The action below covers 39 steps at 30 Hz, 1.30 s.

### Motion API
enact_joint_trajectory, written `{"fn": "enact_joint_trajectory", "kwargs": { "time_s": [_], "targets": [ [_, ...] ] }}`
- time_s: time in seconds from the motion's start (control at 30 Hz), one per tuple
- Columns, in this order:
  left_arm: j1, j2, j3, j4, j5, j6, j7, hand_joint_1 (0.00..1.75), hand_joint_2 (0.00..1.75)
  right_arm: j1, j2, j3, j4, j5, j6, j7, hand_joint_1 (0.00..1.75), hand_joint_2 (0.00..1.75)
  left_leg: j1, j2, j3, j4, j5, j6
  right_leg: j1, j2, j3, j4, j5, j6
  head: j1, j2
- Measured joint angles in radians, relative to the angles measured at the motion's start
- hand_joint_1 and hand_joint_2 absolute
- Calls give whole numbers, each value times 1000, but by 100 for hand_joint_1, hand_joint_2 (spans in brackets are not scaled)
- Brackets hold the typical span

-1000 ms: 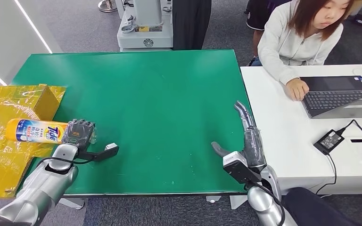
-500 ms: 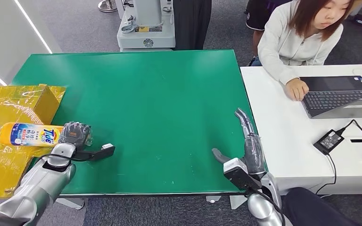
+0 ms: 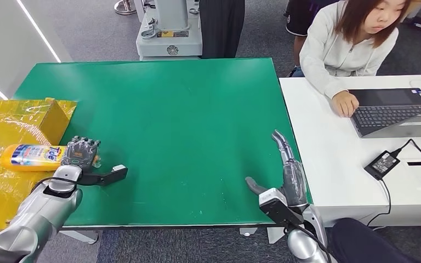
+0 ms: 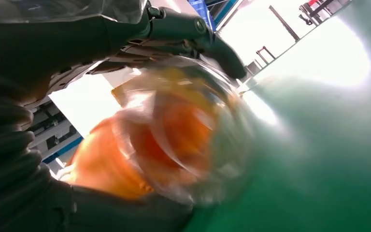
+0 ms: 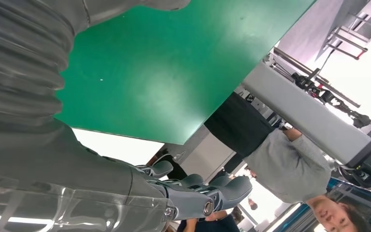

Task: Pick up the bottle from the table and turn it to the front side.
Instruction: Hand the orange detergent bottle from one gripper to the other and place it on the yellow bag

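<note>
Left hand (image 3: 80,153) opening round one end of yellow bottle (image 3: 30,157), lying sideways, "Tide" label readable just beside the fingers. Right hand (image 3: 288,170) outstretched, fingers apart, holding nothing.

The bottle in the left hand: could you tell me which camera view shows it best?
The head view: the bottle lies sideways in the left hand, label readable. The left wrist view gives only an orange blur.

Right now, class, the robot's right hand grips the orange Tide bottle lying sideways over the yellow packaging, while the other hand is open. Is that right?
Wrong hand. The head view shows the left hand letting go of the bottle; the right hand is the empty one.
</note>
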Motion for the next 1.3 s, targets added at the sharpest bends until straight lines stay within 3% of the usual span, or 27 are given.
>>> {"fn": "enact_joint_trajectory", "kwargs": {
  "time_s": [0.73,0.87,1.1,1.2,1.3],
  "targets": [
    [-7,6,35,9,84,28,-47,0,175,30,4,3,-44,21,10,42,0,175,0,0,1,0,0,0,0,0,0,0,0,0,0,0],
    [7,-24,109,9,198,86,-128,0,175,36,14,-1,-44,22,8,42,0,175,0,0,0,0,0,0,0,-1,0,0,0,0,0,0],
    [69,-85,265,-12,379,269,-300,0,175,58,17,-12,-44,19,4,37,0,175,0,1,0,0,0,0,0,1,0,-1,0,0,0,0],
    [124,-108,339,-66,464,358,-421,0,175,70,17,-21,-44,5,2,26,0,175,0,1,0,0,-1,0,0,1,0,-1,0,0,0,0],
    [213,-134,419,-175,483,381,-529,0,175,82,17,-31,-41,-11,-1,14,0,175,0,2,0,0,-1,-1,0,2,-1,-1,-1,0,0,0]
  ]
}}
